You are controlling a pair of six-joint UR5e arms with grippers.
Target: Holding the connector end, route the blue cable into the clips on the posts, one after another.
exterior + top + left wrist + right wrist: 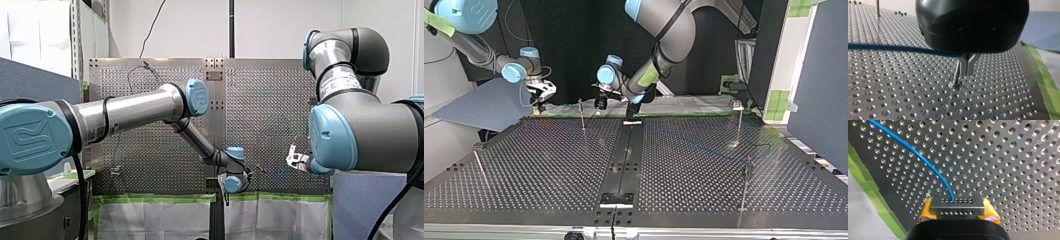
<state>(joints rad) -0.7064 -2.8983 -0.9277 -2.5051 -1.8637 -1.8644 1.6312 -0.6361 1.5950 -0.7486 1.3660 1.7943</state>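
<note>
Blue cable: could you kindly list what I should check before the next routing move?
1. Connector clamped between my right gripper's yellow pads: ok.
2. Blue cable leaves the connector in a smooth curve, no kink: ok.
3. My left gripper shut on the cable: ok.
4. Post close beside my left gripper, whether touching: cannot tell.
5. Cable routed onto that post: cannot tell.

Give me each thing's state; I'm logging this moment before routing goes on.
right gripper: shut on the connector.
connector: clamped between yellow pads.
blue cable: attached to the connector, curving away over the table.
left gripper: fingers together; cable reaches them, grip unclear.
posts: upright.
</note>
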